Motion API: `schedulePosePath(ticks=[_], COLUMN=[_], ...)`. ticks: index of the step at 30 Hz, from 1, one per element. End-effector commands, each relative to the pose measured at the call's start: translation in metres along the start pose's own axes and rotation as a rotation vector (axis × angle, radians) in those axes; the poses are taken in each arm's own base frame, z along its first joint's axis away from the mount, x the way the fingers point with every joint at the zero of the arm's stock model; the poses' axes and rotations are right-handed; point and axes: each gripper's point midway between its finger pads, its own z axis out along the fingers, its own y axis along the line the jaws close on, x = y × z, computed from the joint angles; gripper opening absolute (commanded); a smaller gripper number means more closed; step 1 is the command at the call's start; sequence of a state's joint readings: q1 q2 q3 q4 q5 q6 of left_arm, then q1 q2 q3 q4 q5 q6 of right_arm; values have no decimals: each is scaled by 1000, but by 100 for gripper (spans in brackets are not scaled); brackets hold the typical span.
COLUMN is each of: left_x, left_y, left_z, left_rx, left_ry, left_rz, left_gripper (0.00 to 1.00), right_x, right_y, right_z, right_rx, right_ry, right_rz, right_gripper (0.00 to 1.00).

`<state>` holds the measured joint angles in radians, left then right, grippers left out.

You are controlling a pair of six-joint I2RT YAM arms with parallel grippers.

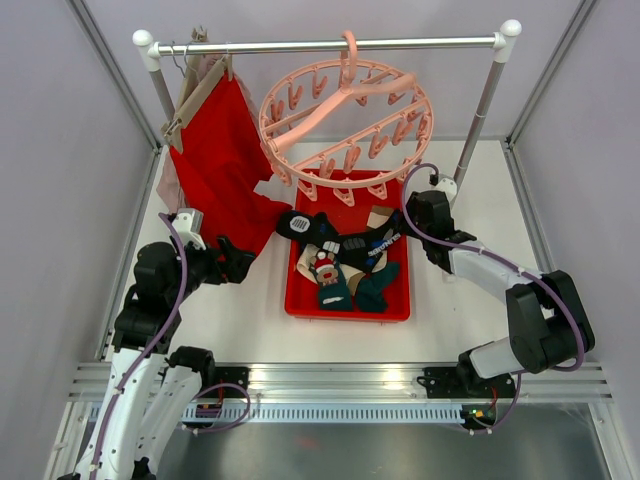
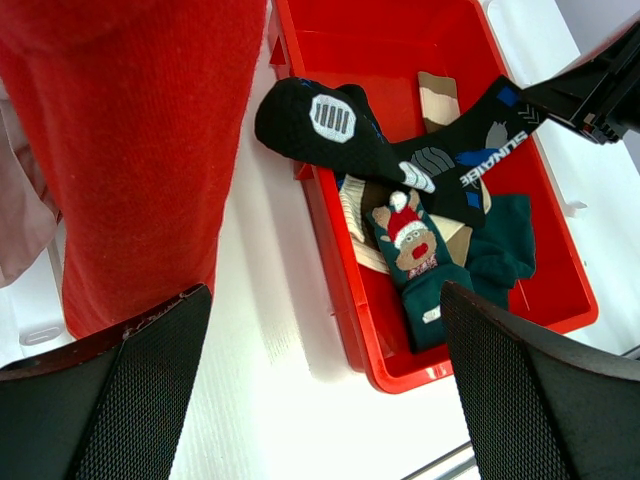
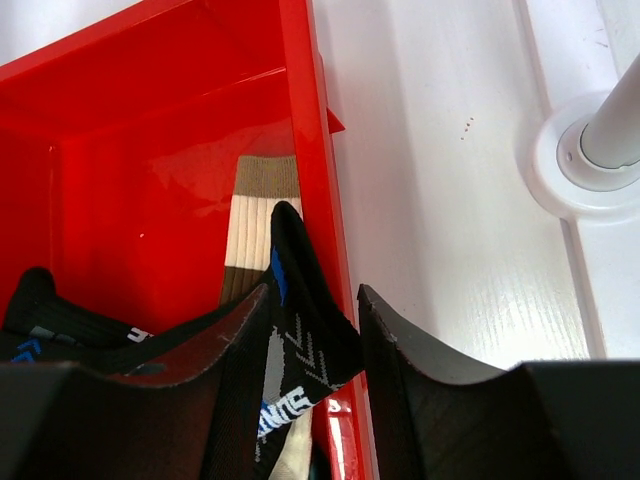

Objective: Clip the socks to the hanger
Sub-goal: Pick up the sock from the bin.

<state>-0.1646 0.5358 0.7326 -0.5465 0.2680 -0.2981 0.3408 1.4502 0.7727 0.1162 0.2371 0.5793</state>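
Red tray [image 1: 347,313]: my landmark. It sits on the white table [image 1: 245,312], between the two arms.
Hanger [image 1: 345,115]: the pale-pink ring hangs by its hook from the metal rail [image 1: 300,46], above the tray's far end, with its pegs dangling.
Socks: from what I can see, all of them lie in a loose pile inside the tray.
Black sock [image 2: 330,125]: it stretches across the tray. Its toe overlaps the left wall and its other end reaches the right wall.
Teal sock [image 2: 415,250]: the reindeer one lies toward the tray's near end, partly under the black sock.
Tan sock [image 3: 255,225]: its striped cuff lies on the tray floor by the right wall, beneath the black sock.
Right gripper [image 3: 315,310]: it is partly open around the black sock's end, right at the tray's right wall.
Left gripper [image 2: 322,300]: it is released, with its fingers wide apart and nothing between them. It hovers just left of the tray.
Red cloth [image 1: 215,160]: it hangs from the rail left of the tray, and its lower edge comes near the tray's far-left corner.
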Motion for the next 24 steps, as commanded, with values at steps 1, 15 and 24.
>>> schedulePosePath(ticks=[1,15,24], left_x=[-7,-6,-6], left_y=[-4,-4,-3], left_z=[1,2,2], left_rx=[22,20,18], left_ry=[-29,-22,-21], left_rz=[-5,-7,-8], left_gripper=[100,100,100], right_x=[-2,3,-1], right_y=[0,-7,-3], right_z=[-2,-3,-4], right_rx=[-1,21,3], right_ry=[-12,-10,-20], right_rz=[4,-5,0], right_gripper=[46,49,40])
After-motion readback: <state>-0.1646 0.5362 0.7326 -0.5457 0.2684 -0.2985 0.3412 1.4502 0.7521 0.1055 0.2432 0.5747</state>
